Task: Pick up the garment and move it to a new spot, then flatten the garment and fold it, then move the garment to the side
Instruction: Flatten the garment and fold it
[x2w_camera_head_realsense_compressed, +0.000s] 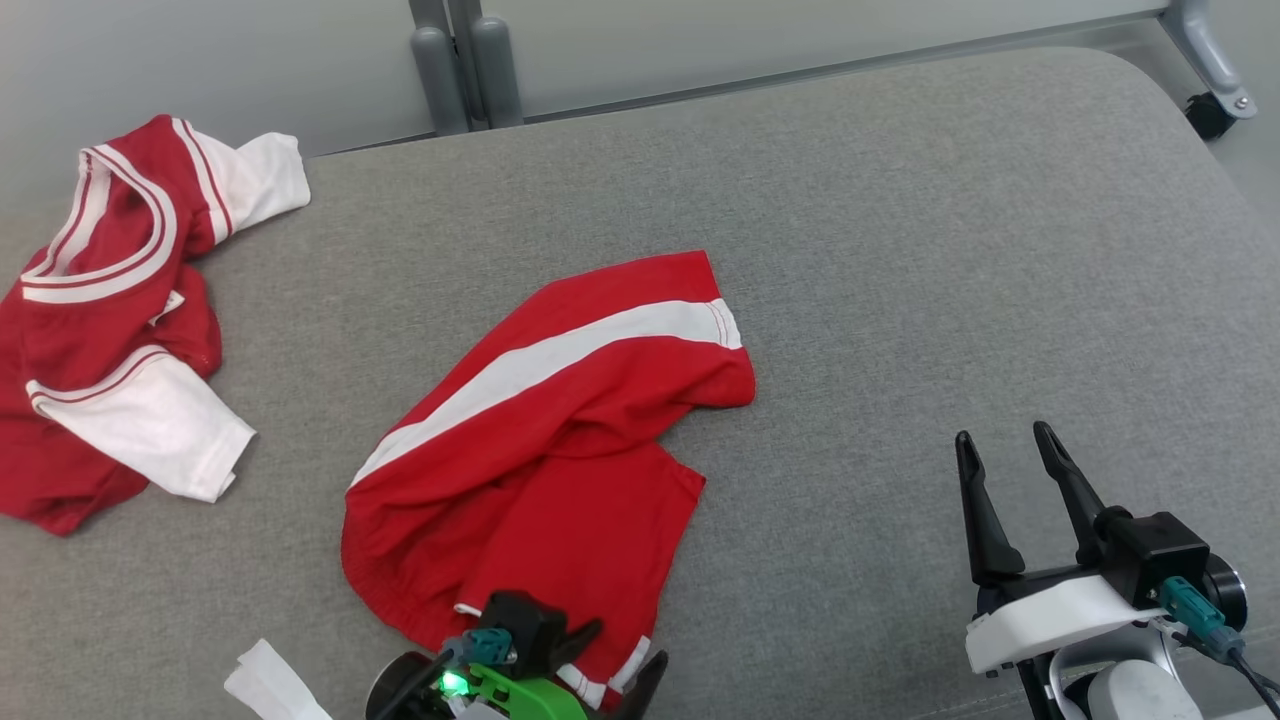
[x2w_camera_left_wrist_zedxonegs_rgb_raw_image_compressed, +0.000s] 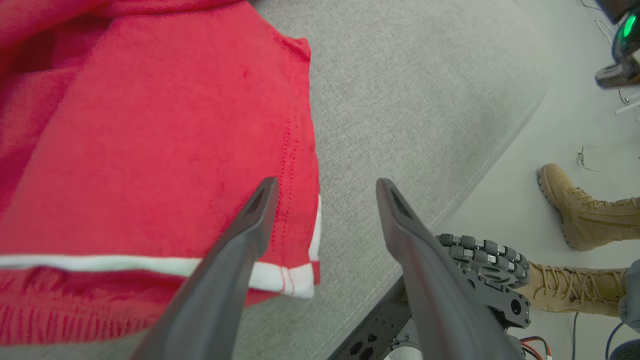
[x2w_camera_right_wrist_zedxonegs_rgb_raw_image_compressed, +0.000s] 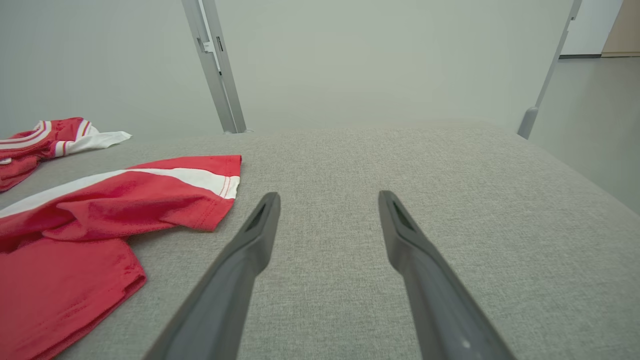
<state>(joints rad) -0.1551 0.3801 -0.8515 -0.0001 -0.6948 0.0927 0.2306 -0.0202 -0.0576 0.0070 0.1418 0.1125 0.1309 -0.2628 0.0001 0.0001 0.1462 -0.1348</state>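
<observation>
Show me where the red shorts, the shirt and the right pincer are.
red shorts (x2w_camera_head_realsense_compressed: 560, 440), head view, middle of the red cloth.
shirt (x2w_camera_head_realsense_compressed: 105, 330), head view, red front.
right pincer (x2w_camera_head_realsense_compressed: 1002, 433), head view, between its fingertips.

Head camera looks down over the table (x2w_camera_head_realsense_compressed: 900, 250); both wrist cameras skim it, sharing the shorts (x2w_camera_head_realsense_compressed: 540, 440).

Grey fabric-covered counter (x2w_camera_head_realsense_compressed: 900, 250). A red garment (x2w_camera_head_realsense_compressed: 540, 440) with a white side stripe lies crumpled near its centre, one leg folded across the other. A second red-and-white garment (x2w_camera_head_realsense_compressed: 110, 330) lies bunched at the left edge, well apart from the first. The left gripper (x2w_camera_head_realsense_compressed: 620, 650) is at the bottom edge over the first garment's near hem, fingers apart. The right gripper (x2w_camera_head_realsense_compressed: 1005, 437) is at lower right above bare counter, fingers spread with nothing between them. A white scrap (x2w_camera_head_realsense_compressed: 270, 685) lies at bottom left.
</observation>
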